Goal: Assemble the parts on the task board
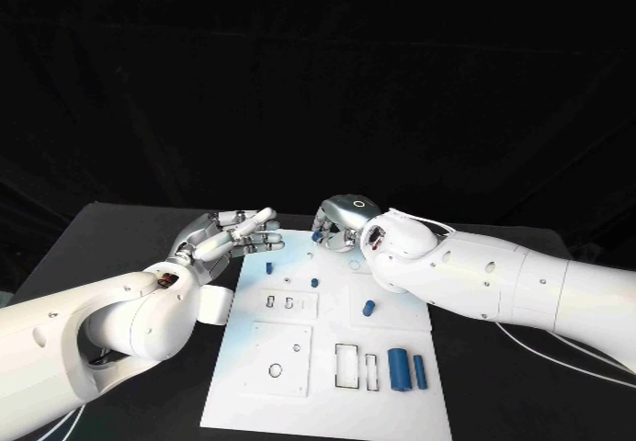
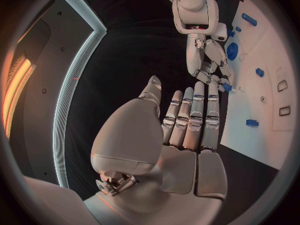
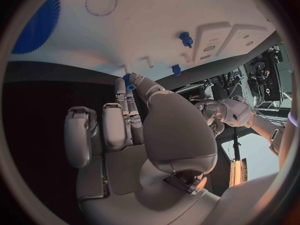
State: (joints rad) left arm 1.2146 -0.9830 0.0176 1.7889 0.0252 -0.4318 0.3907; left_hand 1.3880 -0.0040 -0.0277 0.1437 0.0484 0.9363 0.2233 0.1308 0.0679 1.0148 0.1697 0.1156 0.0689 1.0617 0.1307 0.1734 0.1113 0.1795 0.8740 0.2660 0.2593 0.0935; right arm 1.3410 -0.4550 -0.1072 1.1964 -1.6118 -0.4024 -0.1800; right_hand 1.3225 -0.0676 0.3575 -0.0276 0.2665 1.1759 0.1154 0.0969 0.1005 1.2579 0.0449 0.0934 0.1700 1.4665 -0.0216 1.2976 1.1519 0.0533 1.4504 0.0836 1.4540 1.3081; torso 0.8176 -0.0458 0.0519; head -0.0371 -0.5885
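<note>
Blue parts on task board

Task board: white task board lies in the middle of the black bench, running from the far edge toward the near one.
Left robot hand: left robot hand hovers at the board's far left corner, fingers spread and extended, holding nothing.
Right robot hand: right robot hand sits at the board's far edge, fingers curled around a small blue part.
Near right corner: two blue cylinders lie side by side beside a rectangular slot.
Mid-board: blue pieces lie scattered among raised white blocks.
</note>
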